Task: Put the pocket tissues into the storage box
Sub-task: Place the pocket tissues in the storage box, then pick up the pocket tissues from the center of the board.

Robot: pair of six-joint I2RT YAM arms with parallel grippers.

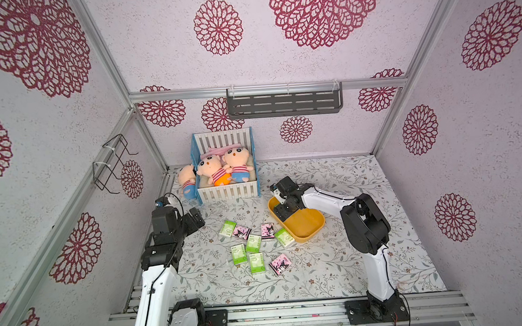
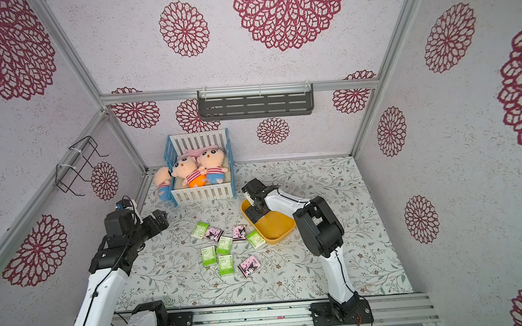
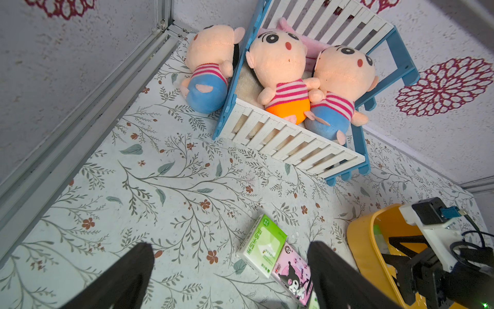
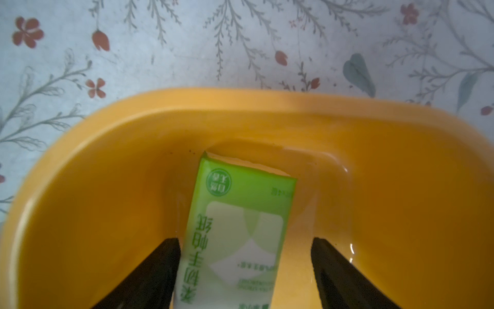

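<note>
Leaves eight packets (image 1: 254, 243) loose on worktop (image 1: 322, 268), near box (image 1: 307, 226). Holds left tool (image 3: 230, 246) wide and empty beside them. Farther on, keeps right tool (image 4: 244, 240) parted inside box around green packet (image 4: 240, 214), touching one jaw only: likely the release step. Next calls for lifting straight out without dragging it, then reaching for a packet by the rim.

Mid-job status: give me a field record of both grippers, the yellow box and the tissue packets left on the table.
left gripper: open, empty, above the table
right gripper: open, fingers either side of the green packet
storage box: holds that green packet
loose green packets: five, on the table
loose pink packets: three, on the table
crate: plush dolls, no packets seen
</note>
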